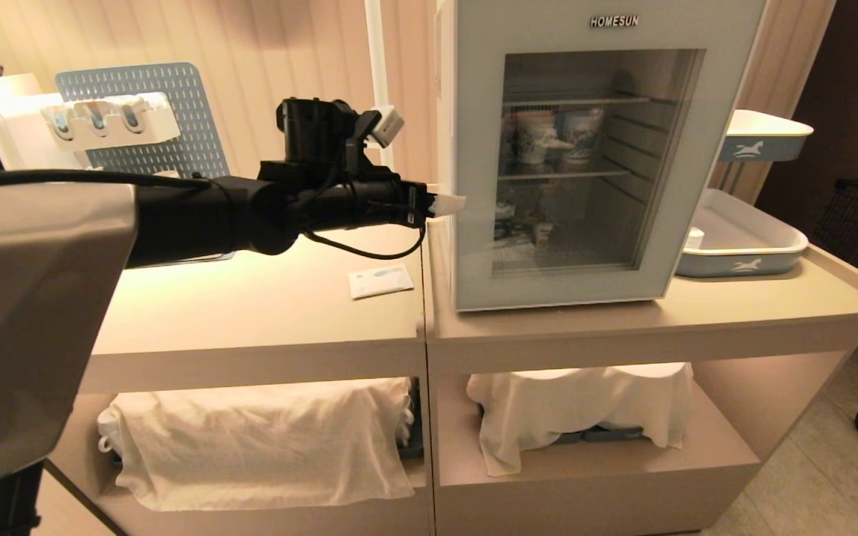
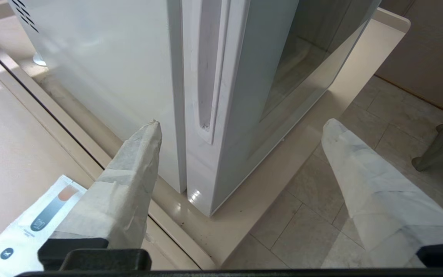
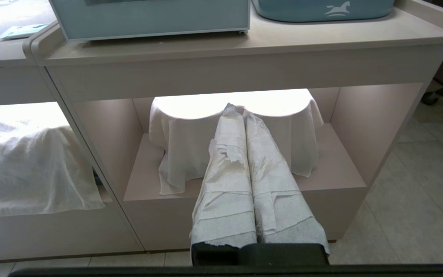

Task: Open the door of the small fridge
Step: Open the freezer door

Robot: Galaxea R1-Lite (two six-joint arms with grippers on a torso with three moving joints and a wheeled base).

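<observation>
Fridge (image 1: 593,156) reading "HOMESUN", door (image 1: 474,246) sitting shut, left gripper (image 2: 240,154) hovering spread beside its handle (image 2: 206,77), right gripper (image 3: 240,115) hanging pressed together.

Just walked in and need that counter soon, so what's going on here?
The robot is about to open the fridge. Its left gripper is open at the handle side of the door, one finger by the fridge's side wall, the other out in front of the glass. The door is shut. The right gripper is shut and low, in front of the counter's lower shelf.
</observation>
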